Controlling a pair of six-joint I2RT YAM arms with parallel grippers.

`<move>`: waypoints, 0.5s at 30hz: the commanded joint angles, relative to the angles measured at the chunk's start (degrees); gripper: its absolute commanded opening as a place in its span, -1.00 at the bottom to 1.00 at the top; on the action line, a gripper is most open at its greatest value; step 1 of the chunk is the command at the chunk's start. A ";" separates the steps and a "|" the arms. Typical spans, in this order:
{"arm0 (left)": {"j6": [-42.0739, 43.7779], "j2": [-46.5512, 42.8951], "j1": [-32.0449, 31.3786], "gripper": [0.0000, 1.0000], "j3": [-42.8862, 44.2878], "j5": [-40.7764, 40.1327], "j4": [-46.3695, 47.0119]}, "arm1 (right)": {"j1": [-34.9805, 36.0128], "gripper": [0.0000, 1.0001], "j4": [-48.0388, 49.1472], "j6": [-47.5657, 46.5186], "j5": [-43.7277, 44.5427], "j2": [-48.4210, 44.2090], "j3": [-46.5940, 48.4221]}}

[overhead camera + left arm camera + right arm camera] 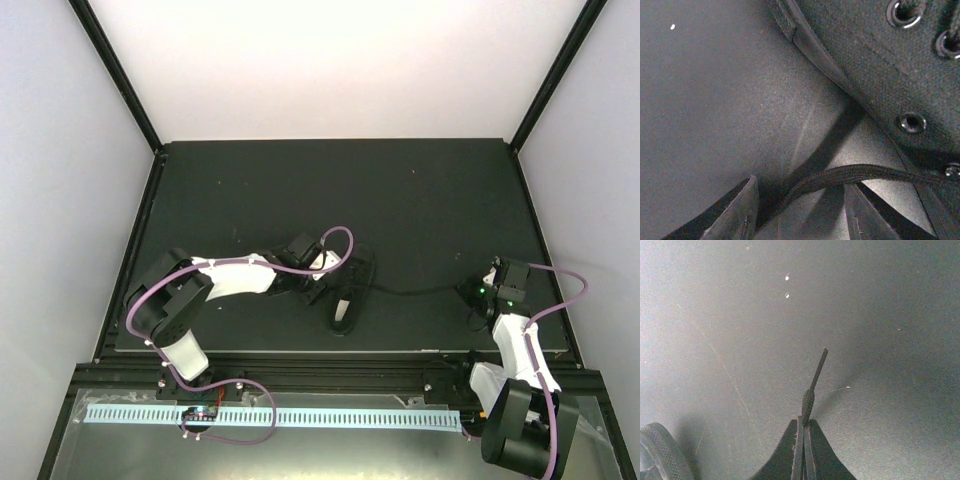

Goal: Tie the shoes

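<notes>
**Black lace pinned at one end, loose at the other**

Black and thin, the shoe's lace [420,291] is the thing to manage. At the near right, the right gripper [804,427] is pressed fully closed on the lace's stiff tip, which pokes out past the fingertips above the dark matte surface [300,190]. From there the lace runs almost straight leftward to the small black canvas low shoe [346,305]. The shoe lies on the surface about mid-width, not far from the front edge.

The left gripper [800,200] sits low, just beside the shoe's flank. Its jaws are spread wide and hold nothing. A strand of lace crosses the gap between its fingers, coming from under the round metal eyelets [911,121]. I cannot tell whether it is the same strand the right arm holds.

The step in hand looks like gathering the second strand, with no knot yet visible. To do it well:

- The left gripper should close squarely on the strand, near the middle of its fingers rather than at the tips, and not so low that it scrapes the surface.
- The right arm should keep only gentle tension, since a harder pull would likely drag the light shoe sideways.
- Once both strands are held, crossing them over the tongue should be slow enough that neither slips.

Beyond the shoe, only more of the surface shows.
</notes>
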 commanded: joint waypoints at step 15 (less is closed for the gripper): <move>-5.61 -4.47 -0.51 -0.97 -3.23 2.98 9.43 | -0.32 -0.97 0.05 -2.37 -0.36 0.10 3.36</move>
